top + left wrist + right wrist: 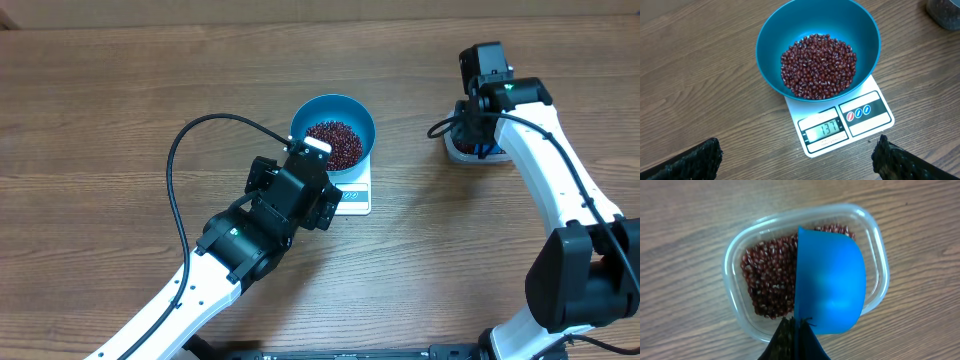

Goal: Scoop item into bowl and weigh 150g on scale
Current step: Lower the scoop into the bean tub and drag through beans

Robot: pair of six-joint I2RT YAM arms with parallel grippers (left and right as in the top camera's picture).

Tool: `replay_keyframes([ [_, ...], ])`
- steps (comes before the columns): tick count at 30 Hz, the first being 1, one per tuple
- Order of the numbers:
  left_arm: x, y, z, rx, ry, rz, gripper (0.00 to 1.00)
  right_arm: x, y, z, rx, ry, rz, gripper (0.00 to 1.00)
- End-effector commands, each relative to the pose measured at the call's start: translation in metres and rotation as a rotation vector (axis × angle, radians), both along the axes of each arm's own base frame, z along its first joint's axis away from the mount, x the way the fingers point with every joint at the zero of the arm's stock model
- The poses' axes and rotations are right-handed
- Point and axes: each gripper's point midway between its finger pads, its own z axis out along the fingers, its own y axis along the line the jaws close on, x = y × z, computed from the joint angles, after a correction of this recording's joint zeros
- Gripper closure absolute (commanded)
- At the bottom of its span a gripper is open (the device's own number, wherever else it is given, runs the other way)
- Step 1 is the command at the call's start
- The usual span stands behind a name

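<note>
The bowl (815, 20) sits on the scale (867, 117), holding a heap of beans (819, 66). The display reads 137, so we judge the load a little short of the target. A small top-up is what remains.

That top-up turns on one relation. The tub (735, 255) stands well apart from the bowl, off to its right, and more beans lie in it. The right gripper (795, 330) hangs directly over the tub, jaws closed tight on the handle of the scoop (830, 280). The scoop reaches straight out from the fingers along the tub's short side. It shows us its outer shell, with its rim edge turned toward the beans beside it. We cannot tell whether anything is in it.

From that hand the bowl lies to the left across bare table, at about the same depth. The carry is therefore a plain sideways sweep, and the right arm alone is placed for it.

The left gripper (797, 150) hovers just left of the scale, jaws spread wide and empty, facing the display. It is nearer the bowl but holds no tool.
</note>
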Motion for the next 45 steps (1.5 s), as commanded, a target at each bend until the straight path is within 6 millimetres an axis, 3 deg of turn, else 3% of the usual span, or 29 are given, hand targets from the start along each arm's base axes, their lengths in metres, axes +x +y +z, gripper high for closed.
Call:
replay_keyframes([
  [1, 0.005, -0.001, 0.011, -0.014, -0.023, 0.008, 0.00, 0.001, -0.004, -0.004, -0.017, -0.003, -0.007, 0.96],
  [11, 0.005, -0.001, 0.011, -0.014, -0.023, 0.008, 0.01, 0.002, 0.001, -0.023, 0.014, -0.016, 0.002, 0.96],
  [17, 0.005, -0.001, 0.011, -0.014, -0.023, 0.008, 0.00, 0.004, 0.002, -0.023, 0.020, -0.023, 0.003, 0.96],
  [28, 0.005, -0.001, 0.011, -0.014, -0.023, 0.008, 0.01, 0.010, 0.025, -0.026, 0.145, -0.035, 0.045, 0.96],
  [36, 0.005, -0.001, 0.011, -0.014, -0.023, 0.008, 0.00, 0.011, 0.027, -0.026, 0.187, -0.037, 0.045, 0.96],
  [45, 0.005, -0.001, 0.011, -0.014, -0.023, 0.008, 0.00, 0.012, -0.003, -0.025, 0.454, -0.053, -0.047, 0.96],
])
